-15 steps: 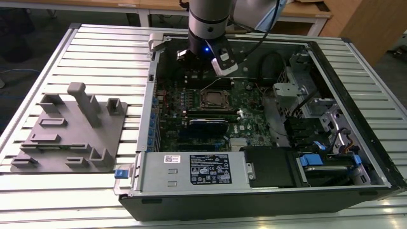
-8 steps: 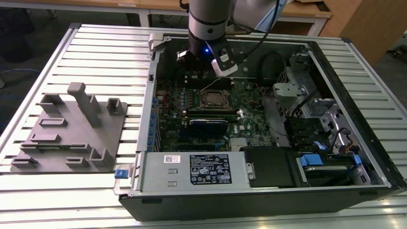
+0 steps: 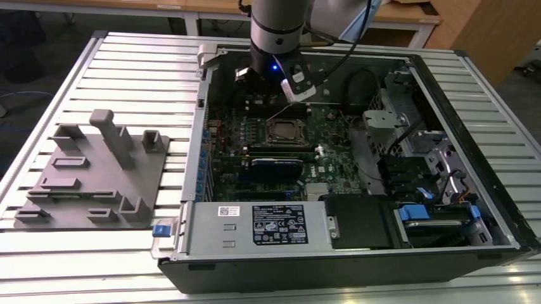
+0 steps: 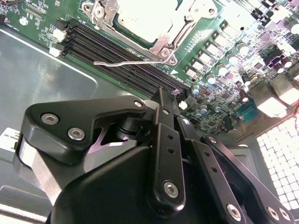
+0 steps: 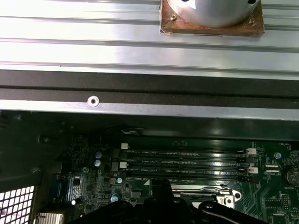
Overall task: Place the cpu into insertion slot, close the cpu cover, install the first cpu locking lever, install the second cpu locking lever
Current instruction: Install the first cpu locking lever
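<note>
The cpu [image 4: 140, 18] lies with its silvery top up in the insertion slot [image 3: 283, 131], in the middle of the motherboard. The cpu cover [image 4: 161, 44] lies flat around it as a metal frame. One thin wire locking lever [image 4: 124, 61] sticks out free beside the socket, over the memory slots; in the exterior view it stands up at a slant [image 3: 279, 113]. A second lever bar [image 4: 187, 25] runs along another side of the frame. My gripper [image 3: 296, 95] [image 4: 166, 95] [image 5: 162, 184] hangs just above the board behind the socket, shut, holding nothing, a short way from the free lever.
Long black memory slots [image 5: 187, 161] run beside the socket. A black-and-blue module [image 3: 277, 163] sits nearer the power supply [image 3: 253, 231]. The case walls [image 5: 140, 91] ring the board. A grey fixture block [image 3: 93, 171] stands on the ribbed table at the exterior view's left.
</note>
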Motion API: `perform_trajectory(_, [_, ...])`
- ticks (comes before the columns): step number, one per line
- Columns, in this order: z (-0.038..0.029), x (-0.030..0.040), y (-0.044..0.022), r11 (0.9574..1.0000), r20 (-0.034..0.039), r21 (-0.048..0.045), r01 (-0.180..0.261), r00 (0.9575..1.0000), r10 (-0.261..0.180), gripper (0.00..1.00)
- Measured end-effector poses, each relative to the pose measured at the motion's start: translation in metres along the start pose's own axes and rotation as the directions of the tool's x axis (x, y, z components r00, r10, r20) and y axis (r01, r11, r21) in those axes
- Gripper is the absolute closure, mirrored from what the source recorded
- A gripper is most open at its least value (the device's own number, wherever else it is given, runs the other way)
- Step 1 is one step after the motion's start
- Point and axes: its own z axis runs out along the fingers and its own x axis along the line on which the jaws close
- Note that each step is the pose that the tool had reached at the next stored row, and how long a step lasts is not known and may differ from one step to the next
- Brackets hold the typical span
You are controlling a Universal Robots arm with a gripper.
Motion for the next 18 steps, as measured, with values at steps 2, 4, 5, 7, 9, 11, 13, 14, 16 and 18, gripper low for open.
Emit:
perform_trajectory(2, [0.0000, 0.0000, 0.0000, 1.0000, -0.0002, 0.0002, 0.000, 1.0000, 0.000, 0.90])
perform_trajectory(4, [0.0000, 0.0000, 0.0000, 1.0000, -0.0003, 0.0003, 0.000, 1.0000, 0.000, 0.90])
perform_trajectory(5, [0.0000, 0.0000, 0.0000, 1.0000, -0.0002, 0.0002, 0.000, 1.0000, 0.000, 0.90])
perform_trajectory(7, [0.0002, 0.0000, 0.0000, 1.0000, 0.0000, -0.0018, 0.000, 1.0000, 0.000, 0.90])
perform_trajectory(9, [0.0003, 0.0000, 0.0000, 1.0000, 0.0000, -0.0026, 0.000, 1.0000, 0.000, 0.90])
perform_trajectory(11, [0.0005, 0.0000, -0.0001, 1.0000, 0.0000, -0.0055, 0.000, 1.0000, 0.000, 0.90])
perform_trajectory(13, [0.0005, 0.0000, -0.0001, 1.0000, 0.0000, -0.0056, 0.000, 1.0000, 0.000, 0.90])
perform_trajectory(14, [0.0005, 0.0000, -0.0001, 1.0000, -0.0001, -0.0055, 0.000, 1.0000, 0.000, 0.90])
perform_trajectory(16, [0.0005, 0.0000, -0.0001, 1.0000, -0.0001, -0.0055, 0.000, 1.0000, 0.000, 0.90])
perform_trajectory(18, [0.0005, 0.0000, -0.0001, 1.0000, -0.0001, -0.0056, 0.000, 1.0000, 0.000, 0.90])
